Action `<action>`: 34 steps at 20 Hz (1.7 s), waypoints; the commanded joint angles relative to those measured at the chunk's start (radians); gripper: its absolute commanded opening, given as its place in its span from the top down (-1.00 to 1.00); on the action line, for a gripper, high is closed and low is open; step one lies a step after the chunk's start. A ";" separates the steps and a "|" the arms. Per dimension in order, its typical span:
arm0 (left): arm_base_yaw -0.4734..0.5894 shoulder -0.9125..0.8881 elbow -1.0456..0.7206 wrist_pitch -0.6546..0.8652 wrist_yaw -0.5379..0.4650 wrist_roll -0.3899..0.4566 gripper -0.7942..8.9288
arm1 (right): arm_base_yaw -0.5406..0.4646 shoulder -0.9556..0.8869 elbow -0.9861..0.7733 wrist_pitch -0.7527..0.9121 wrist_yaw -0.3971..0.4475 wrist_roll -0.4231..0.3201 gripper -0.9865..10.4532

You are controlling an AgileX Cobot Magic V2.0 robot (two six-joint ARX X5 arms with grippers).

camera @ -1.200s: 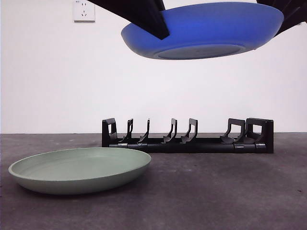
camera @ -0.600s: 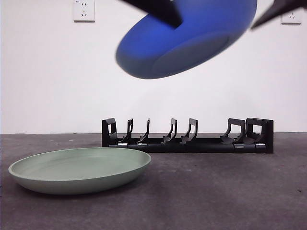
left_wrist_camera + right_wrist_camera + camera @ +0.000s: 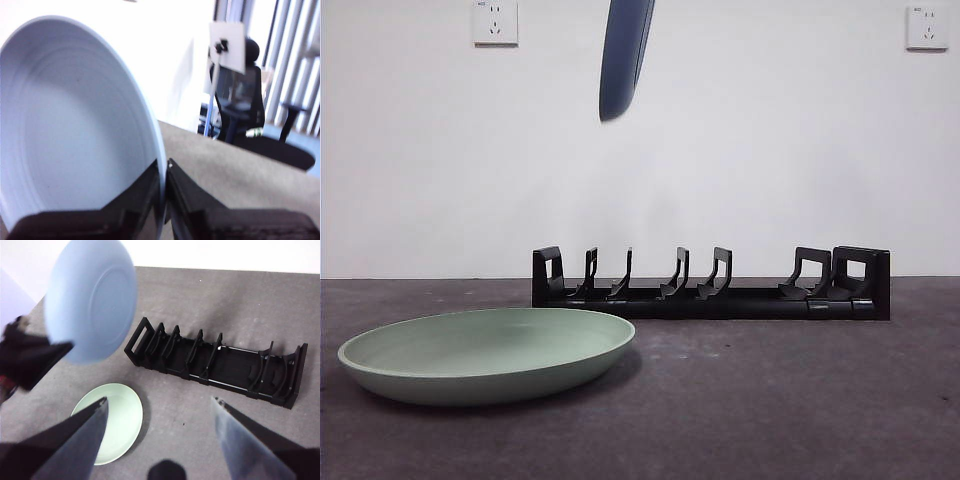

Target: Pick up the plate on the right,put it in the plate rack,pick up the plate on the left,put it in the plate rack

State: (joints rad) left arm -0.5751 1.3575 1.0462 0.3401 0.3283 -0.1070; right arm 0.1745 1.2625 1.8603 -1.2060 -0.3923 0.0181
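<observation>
Green plate (image 3: 485,352): I see it flat on the table (image 3: 800,400), left of centre, in front of the rack's left end and apart from it.
Left gripper (image 3: 164,172): my left wrist view has both jaws pinched on the blue plate's rim, one on each face, nearly closed. From the right wrist view it (image 3: 47,352) comes in dark from the side, below the plate.
Blue plate (image 3: 624,55): I read it as held high, edge-on to the front camera, nearly upright, above the rack's left part and well clear of the prongs. Its underside (image 3: 92,300) faces my right wrist camera.
Rack (image 3: 710,285): long and black, on the table behind the green plate, every slot free.
Right gripper (image 3: 160,407): jaws spread wide, nothing between them, up above the table looking down on the rack (image 3: 215,362) and green plate (image 3: 117,422).
</observation>
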 commanded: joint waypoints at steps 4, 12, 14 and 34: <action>0.074 0.137 -0.001 0.133 0.046 -0.197 0.85 | 0.002 -0.003 -0.006 -0.014 0.000 -0.003 0.22; 0.104 0.276 0.001 0.182 0.042 -0.190 0.85 | 0.003 -0.002 -0.006 -0.033 -0.001 -0.006 0.22; 0.108 0.303 0.001 0.190 0.037 -0.179 0.85 | 0.003 -0.002 -0.006 -0.045 -0.001 -0.007 0.22; 0.133 0.410 0.003 0.094 -0.095 0.035 0.85 | 0.003 -0.001 -0.008 -0.059 -0.027 -0.019 0.22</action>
State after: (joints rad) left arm -0.4480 1.7576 1.0473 0.4301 0.2604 -0.1295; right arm 0.1757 1.2617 1.8599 -1.2701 -0.4187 0.0074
